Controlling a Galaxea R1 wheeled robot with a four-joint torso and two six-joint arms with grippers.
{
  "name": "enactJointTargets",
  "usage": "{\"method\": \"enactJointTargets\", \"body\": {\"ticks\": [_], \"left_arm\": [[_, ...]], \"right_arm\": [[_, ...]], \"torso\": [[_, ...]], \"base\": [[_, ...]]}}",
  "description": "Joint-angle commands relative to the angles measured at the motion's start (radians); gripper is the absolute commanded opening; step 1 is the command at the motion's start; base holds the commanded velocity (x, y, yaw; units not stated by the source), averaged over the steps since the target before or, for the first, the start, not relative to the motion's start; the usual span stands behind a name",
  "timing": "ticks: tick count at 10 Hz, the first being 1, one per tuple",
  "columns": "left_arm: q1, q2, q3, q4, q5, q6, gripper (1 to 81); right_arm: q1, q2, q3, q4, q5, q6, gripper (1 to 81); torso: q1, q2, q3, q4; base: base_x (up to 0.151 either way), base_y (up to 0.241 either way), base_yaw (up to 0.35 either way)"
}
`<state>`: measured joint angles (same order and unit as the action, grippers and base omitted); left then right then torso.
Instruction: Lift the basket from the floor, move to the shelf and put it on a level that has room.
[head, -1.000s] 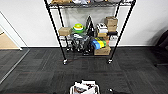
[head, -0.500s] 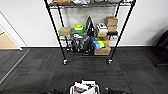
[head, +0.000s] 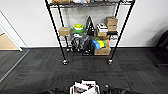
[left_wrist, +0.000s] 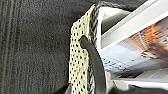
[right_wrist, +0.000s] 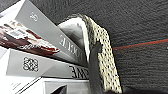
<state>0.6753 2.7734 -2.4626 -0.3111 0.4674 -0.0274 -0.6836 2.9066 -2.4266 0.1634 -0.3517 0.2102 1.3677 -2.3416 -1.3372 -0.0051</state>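
The cream woven basket (head: 85, 88) hangs low in front of me, packed with books and magazines, between my two dark arms. In the left wrist view my left gripper (left_wrist: 90, 43) grips the basket's dotted wall (left_wrist: 77, 55), with one dark finger (left_wrist: 93, 65) lying along the outside by the dark rim. In the right wrist view my right gripper (right_wrist: 93, 48) holds the opposite woven wall (right_wrist: 106, 50) the same way. The black wire shelf (head: 55, 32) stands straight ahead on casters against the white wall. Its upper level (head: 90, 4) carries some items.
The shelf's lower tiers hold cardboard boxes (head: 64, 31), a colourful toy (head: 78, 27) and dark bags. Dark carpet with a thin red line (head: 72, 60) lies between me and the shelf. A black chair (head: 162, 45) stands at the right, a doorway strip at the left.
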Motion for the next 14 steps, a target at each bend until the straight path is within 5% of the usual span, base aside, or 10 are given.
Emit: {"method": "enactJointTargets", "body": {"ticks": [1,2,5,14], "left_arm": [[-0.116,-0.02,-0.001,-0.017,0.071,-0.002,81.1],[-0.116,-0.02,-0.001,-0.016,0.07,-0.002,81.1],[-0.115,-0.015,-0.003,-0.01,0.065,-0.002,81.1],[-0.112,-0.053,0.103,-0.043,-0.003,0.001,81.1]], "right_arm": [[0.121,-0.005,-0.003,0.024,-0.053,0.001,81.1],[0.121,-0.007,-0.008,0.024,-0.053,0.001,81.1],[0.112,-0.001,-0.015,0.027,-0.052,0.003,81.1],[0.095,-0.1,0.163,0.094,0.057,0.008,81.1]], "torso": [[0.0,0.0,-0.092,0.0],[0.003,-0.004,-0.023,0.0],[0.006,-0.005,-0.075,0.0],[0.006,-0.005,-0.077,0.0]], "base": [[0.0,0.0,0.0],[0.0,0.0,0.0],[0.0,0.0,0.0],[0.0,0.0,0.0]]}}
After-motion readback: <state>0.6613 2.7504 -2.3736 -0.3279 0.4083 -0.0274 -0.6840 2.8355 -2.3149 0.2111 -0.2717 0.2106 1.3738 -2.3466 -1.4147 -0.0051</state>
